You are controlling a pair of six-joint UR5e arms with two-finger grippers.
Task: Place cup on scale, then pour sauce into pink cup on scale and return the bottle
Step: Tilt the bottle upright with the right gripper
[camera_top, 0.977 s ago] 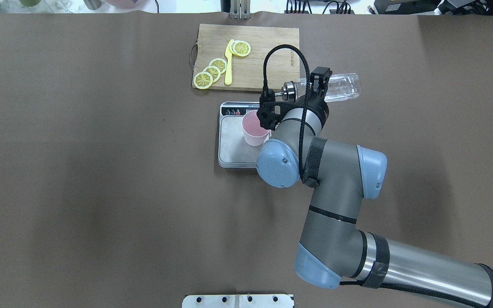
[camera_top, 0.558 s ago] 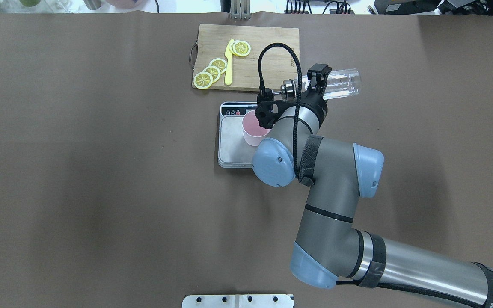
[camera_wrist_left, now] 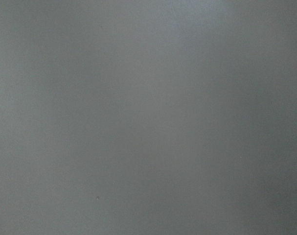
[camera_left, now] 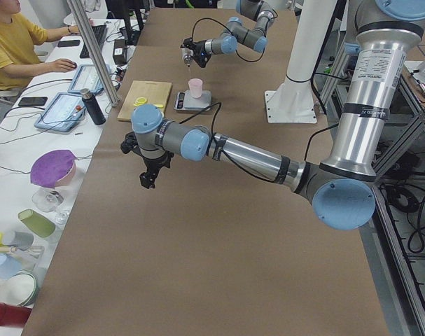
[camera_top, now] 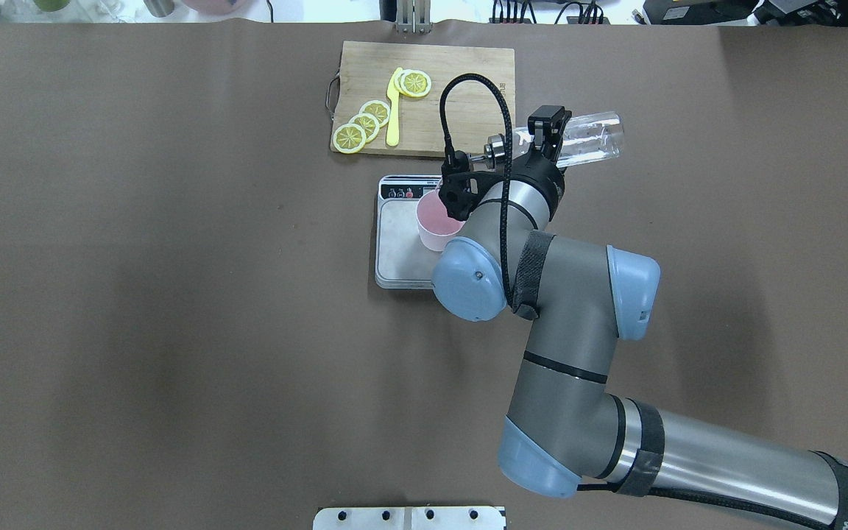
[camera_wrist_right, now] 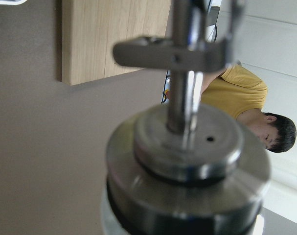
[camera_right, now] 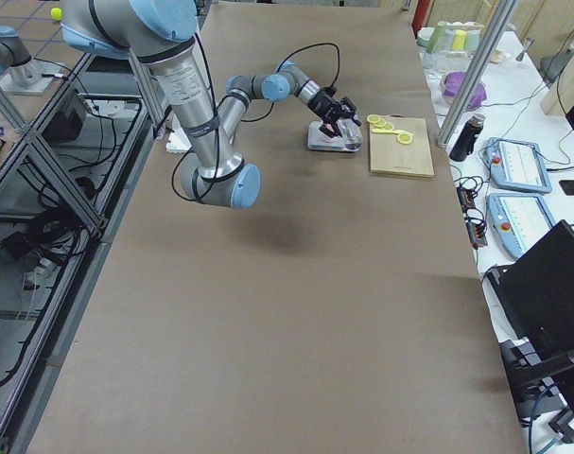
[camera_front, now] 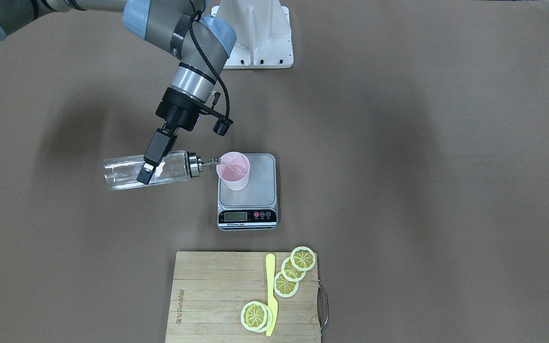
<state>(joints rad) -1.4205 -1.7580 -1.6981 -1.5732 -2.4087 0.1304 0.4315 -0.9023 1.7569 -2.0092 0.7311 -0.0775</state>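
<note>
Even overhead light throws soft, wide shadows on the brown table (camera_front: 398,119), darkest at the front view's upper left. The left wrist view is blank grey blur; in the right wrist view the bottle (camera_wrist_right: 187,161) is unfocused, glinting.

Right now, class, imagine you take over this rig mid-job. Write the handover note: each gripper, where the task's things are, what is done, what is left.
Right gripper: shut on the bottle, which is tipped almost level with its pourer at the cup's rim.
Left gripper: hangs over the bare table, far from the work; open or shut cannot be told.
Cup: stands on the scale, on the bottle's side of the plate.
Done: cup placed on the scale; sauce is streaming into it.
Left: finish the pour, tip the bottle upright, return it and release.
</note>
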